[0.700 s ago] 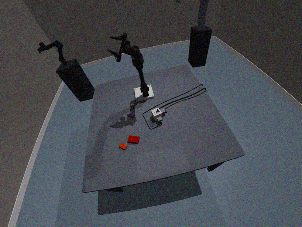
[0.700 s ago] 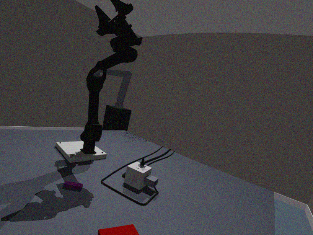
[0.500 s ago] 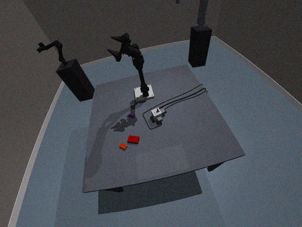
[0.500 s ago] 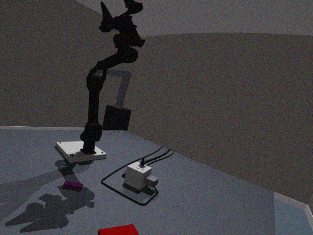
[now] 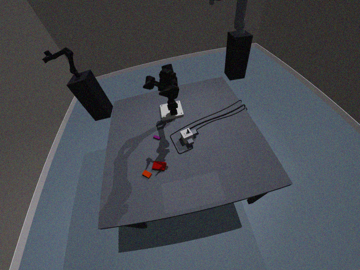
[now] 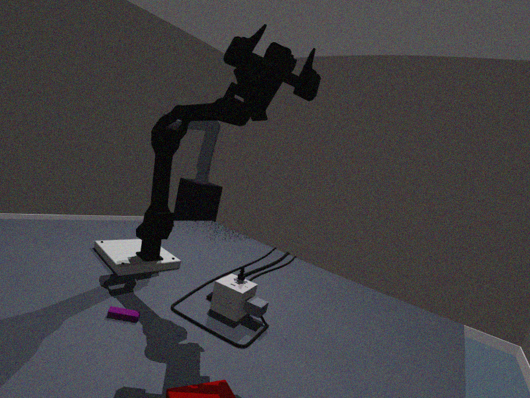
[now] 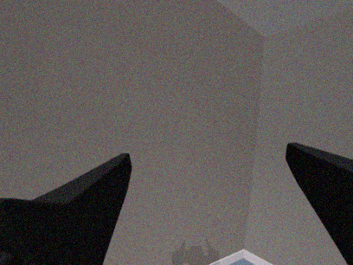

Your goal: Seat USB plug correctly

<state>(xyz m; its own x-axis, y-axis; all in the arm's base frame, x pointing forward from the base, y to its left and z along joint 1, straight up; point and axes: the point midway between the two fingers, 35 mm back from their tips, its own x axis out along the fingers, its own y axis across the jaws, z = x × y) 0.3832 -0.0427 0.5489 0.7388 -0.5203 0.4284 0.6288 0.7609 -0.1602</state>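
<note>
Magenta block [image 5: 156, 137] [image 6: 123, 314] alone; red block [image 5: 159, 166] [image 6: 201, 389] near smaller orange block [image 5: 147, 173].

Exterior view, bottom edge: red block [image 5: 159, 166] [image 6: 201, 389] cut off by frame. Upper right of top view: background arm [image 5: 240, 14] [image 6: 207, 150] runs out of frame. Centre, top view: plug [image 5: 188, 131] [image 6: 241, 273] too small to judge its seating.
</note>
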